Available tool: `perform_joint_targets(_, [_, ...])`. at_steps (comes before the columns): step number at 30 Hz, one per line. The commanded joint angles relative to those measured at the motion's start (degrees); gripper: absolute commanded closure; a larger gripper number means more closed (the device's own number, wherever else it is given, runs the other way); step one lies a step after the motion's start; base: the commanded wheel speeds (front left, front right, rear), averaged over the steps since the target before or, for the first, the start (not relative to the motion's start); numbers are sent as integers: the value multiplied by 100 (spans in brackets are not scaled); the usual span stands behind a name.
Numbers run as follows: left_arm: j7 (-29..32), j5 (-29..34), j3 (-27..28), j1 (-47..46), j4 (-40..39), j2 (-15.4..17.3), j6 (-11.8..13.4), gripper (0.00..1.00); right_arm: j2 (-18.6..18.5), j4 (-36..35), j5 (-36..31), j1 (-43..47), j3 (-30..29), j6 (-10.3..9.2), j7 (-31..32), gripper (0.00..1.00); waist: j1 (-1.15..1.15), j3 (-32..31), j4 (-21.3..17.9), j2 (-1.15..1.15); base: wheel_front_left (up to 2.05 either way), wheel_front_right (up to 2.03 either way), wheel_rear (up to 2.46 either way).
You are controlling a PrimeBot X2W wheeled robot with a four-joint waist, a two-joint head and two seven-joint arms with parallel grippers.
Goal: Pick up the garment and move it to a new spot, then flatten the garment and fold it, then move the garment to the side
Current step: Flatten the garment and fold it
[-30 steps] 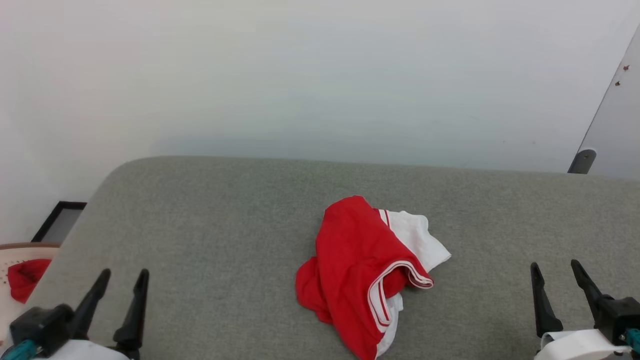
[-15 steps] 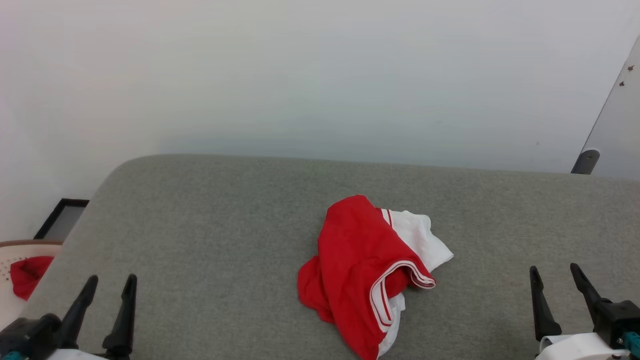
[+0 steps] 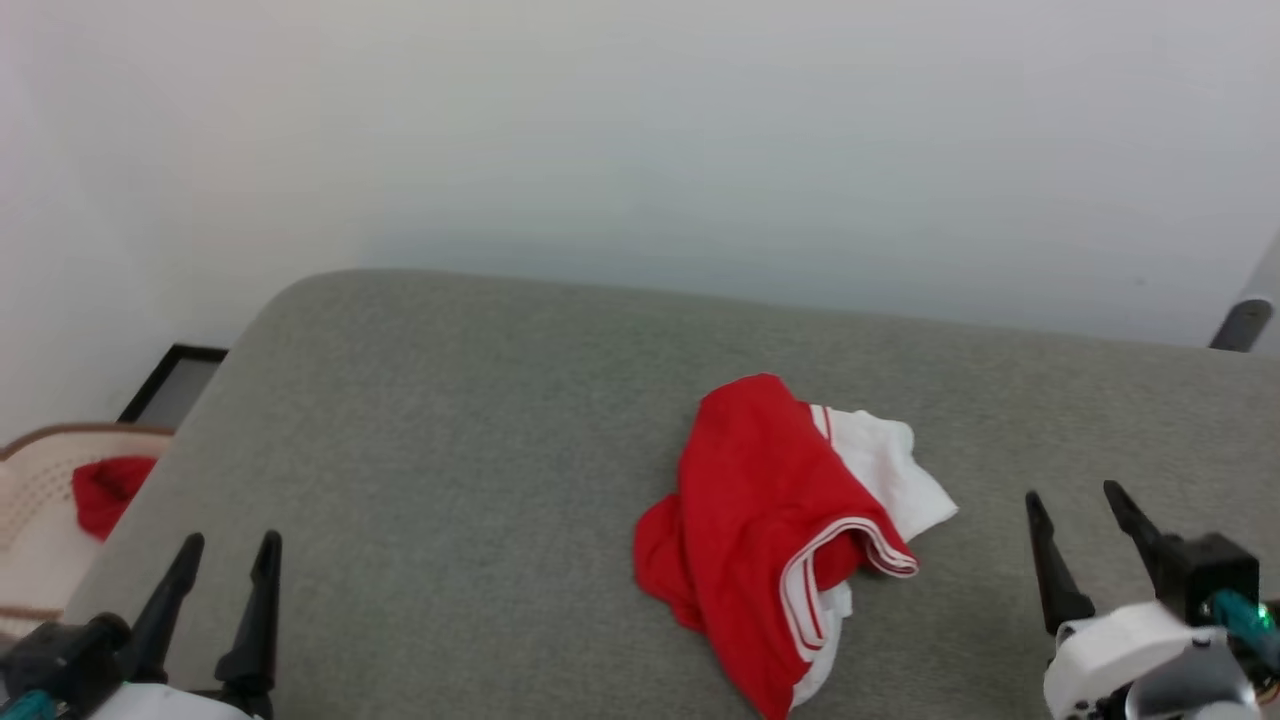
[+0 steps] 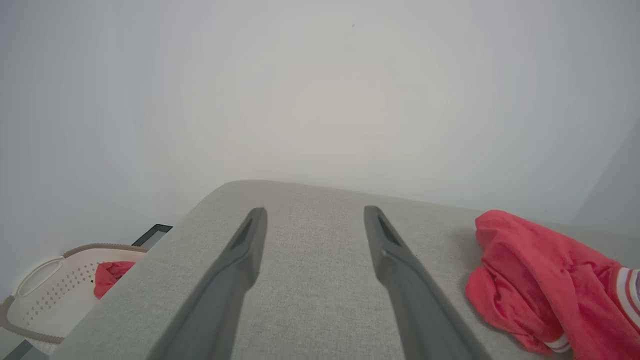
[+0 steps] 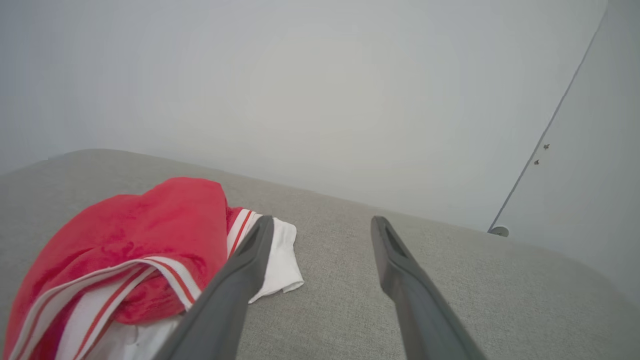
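Far left, off the edge: pale basket (image 3: 35, 470) with a small red cloth (image 3: 105, 490) in it. Not my target, skip.

My left gripper (image 3: 233, 540) is at the lower left, jaws spread wide, nothing between them, hovering over bare grey padded surface (image 3: 450, 430). From its wrist view the fingers point at empty fabric, with the target way off to their right.

The garment (image 3: 770, 520) lies right of centre on the surface, a crumpled heap, not flat, nothing gripping it. It is red on top, with a white sleeve (image 3: 890, 470) poking out on its right side and striped trim (image 3: 850, 535) curling across the near half. Long axis: roughly far-to-near, leaning a little right as it comes toward me; the heap is narrower side to side.

My right gripper (image 3: 1071, 492) is at the lower right, also wide and empty. It sits near the heap's right edge, just beside the sleeve but apart from it. In the right wrist view the garment is to the left of my fingers, the left one crossing over the sleeve.

Judgement: the right arm is clearly nearer, the left well apart. The pick-up likely needs the right to go left and forward onto the sleeve side.
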Motion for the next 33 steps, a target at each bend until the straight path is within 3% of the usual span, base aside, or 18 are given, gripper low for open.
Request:
perform_joint_targets(1, [-35, 16, -14, -78, 7, -53, 18, 0, -83, 49, 103, -152, 45, 0, 131, 0, 0, 136, 214, 0, 0, 0, 0])
perform_joint_targets(6, [-49, 41, -51, -121, 40, -190, 17, 0, -258, 207, 223, -512, 81, 0, 555, 0, 0, 282, 508, 0, 0, 0, 0])
perform_joint_targets(18, [-96, 145, -44, -339, 125, -676, -189, 0, -737, 923, 778, -1508, 169, -1, 2247, 0, 0, 814, 1041, 0, 0, 0, 0])
perform_joint_targets(26, [-95, 289, 62, -582, 239, -990, -407, 0, -964, 1369, 985, -2018, 267, -1, 3388, 0, 0, 1287, 1229, 0, 0, 0, 0])
perform_joint_targets(33, [-96, 406, 119, -798, 393, -1224, -560, 0, -1018, 1732, 1055, -2334, 254, -1, 3886, 0, 0, 1568, 1307, 0, 0, 0, 0])
